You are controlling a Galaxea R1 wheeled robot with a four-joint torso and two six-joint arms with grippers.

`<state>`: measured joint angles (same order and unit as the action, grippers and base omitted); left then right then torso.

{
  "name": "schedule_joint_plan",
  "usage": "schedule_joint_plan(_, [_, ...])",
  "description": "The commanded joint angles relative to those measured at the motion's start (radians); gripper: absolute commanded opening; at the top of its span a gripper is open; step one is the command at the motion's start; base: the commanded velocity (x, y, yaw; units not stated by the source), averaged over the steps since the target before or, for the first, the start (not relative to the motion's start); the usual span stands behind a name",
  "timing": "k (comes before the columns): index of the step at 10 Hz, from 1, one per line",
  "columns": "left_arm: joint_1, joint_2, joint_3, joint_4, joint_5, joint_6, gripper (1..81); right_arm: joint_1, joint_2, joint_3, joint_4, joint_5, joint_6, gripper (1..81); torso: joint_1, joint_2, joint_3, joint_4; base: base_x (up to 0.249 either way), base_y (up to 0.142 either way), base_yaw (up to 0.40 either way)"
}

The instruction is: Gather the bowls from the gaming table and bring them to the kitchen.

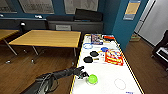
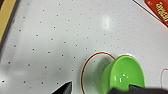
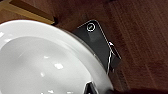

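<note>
An office break or games room: plain wooden tables (image 1: pixel 47 38) stood on dark wood flooring (image 1: pixel 150 65) before blue walls (image 1: pixel 117 22) hung with posters (image 1: pixel 132 8), beside a long white game counter (image 1: pixel 110 75).

You are finding a green bowl at the gaming table (image 1: pixel 110 86) near end, red-and-white box (image 1: pixel 114 57) and dark discs (image 1: pixel 88 59) crowding mid-table, clutter blocking the far end.
</note>
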<state>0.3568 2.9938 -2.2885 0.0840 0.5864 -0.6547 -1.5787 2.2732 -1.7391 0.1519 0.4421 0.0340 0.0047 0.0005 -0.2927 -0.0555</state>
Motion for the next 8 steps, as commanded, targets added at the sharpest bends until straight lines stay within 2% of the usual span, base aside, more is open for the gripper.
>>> schedule_joint_plan(1, [-0.16,0.034,-0.012,0.002,0.055,0.0,81.1,0.013,-0.041,0.007,-0.032,-0.057,0.001,1.0,0.0,-0.001,0.0,0.0,0.0,0.0,0.0])
schedule_joint_plan(4, [-0.143,0.067,-0.034,0.003,0.05,0.0,81.1,0.013,-0.041,0.006,-0.032,-0.057,0.001,1.0,0.0,-0.001,0.0,0.0,0.0,0.0,0.0])
schedule_joint_plan(8, [-0.129,0.129,-0.14,0.011,0.053,0.0,81.1,0.016,-0.036,0.001,-0.032,-0.066,0.001,1.0,0.0,-0.001,0.0,0.0,0.0,0.0,0.0])
